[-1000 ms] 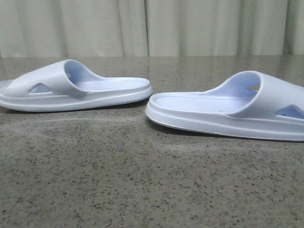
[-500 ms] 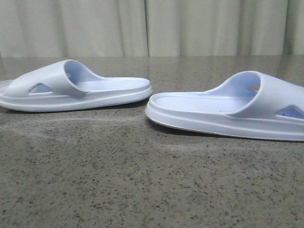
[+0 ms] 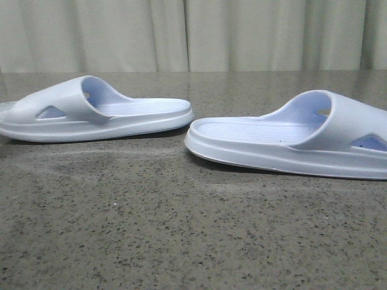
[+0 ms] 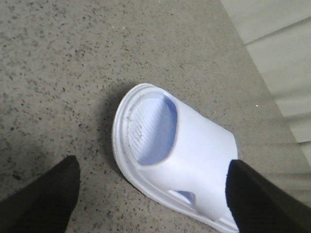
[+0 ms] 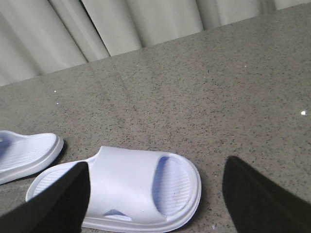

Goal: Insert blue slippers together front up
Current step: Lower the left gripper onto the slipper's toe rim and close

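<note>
**Both arms poised over the slippers, nothing gripped yet**

From where I stand, the two blue slippers lie flat on the speckled table [image 3: 181, 241], soles down, heel ends nearly meeting in the middle and straps pointing outward. They are near each other but apart.

The left end effector [image 4: 150, 194] hangs over the left slipper [image 4: 180, 165] with its fingers spread wide; one dark finger [image 4: 43, 199] sits clear of the slipper over bare table, the other [image 4: 262, 199] is by the strap's far side. The strap lies between them, ungripped.

The right end effector [image 5: 155, 194] is likewise spread, and the right slipper [image 5: 126, 187] lies below and between its fingers, one finger [image 5: 63, 204] overlapping the heel end in this view, the other [image 5: 262, 199] beyond the toe. Whether anything touches, I cannot tell.

My reading: this is the approach, before any grasp. Next, each arm would need to descend and close on its slipper, likely across strap or sole edge, then lift, turn toes upward and bring the pair together. Soft foam may squash or slip, so a firm, centred grip matters.
</note>
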Tool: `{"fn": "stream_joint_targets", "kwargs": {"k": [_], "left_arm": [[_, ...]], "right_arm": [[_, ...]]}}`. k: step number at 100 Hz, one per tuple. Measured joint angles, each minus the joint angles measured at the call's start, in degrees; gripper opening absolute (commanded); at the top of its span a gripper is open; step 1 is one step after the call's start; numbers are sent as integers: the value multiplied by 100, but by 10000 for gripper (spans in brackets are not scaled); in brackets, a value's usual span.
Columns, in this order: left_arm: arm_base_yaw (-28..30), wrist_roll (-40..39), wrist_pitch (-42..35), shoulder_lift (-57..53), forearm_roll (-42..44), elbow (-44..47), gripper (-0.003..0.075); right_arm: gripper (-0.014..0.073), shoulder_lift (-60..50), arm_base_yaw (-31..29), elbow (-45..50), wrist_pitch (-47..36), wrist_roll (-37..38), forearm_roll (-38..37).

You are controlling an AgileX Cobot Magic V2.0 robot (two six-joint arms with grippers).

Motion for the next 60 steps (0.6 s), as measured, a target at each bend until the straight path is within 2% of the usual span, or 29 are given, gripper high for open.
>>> {"fn": "stream_joint_targets", "kwargs": {"k": [60], "left_arm": [[0, 0, -419, 892, -347, -36, 548]], "right_arm": [[493, 0, 0, 0, 0, 11, 4]]}}
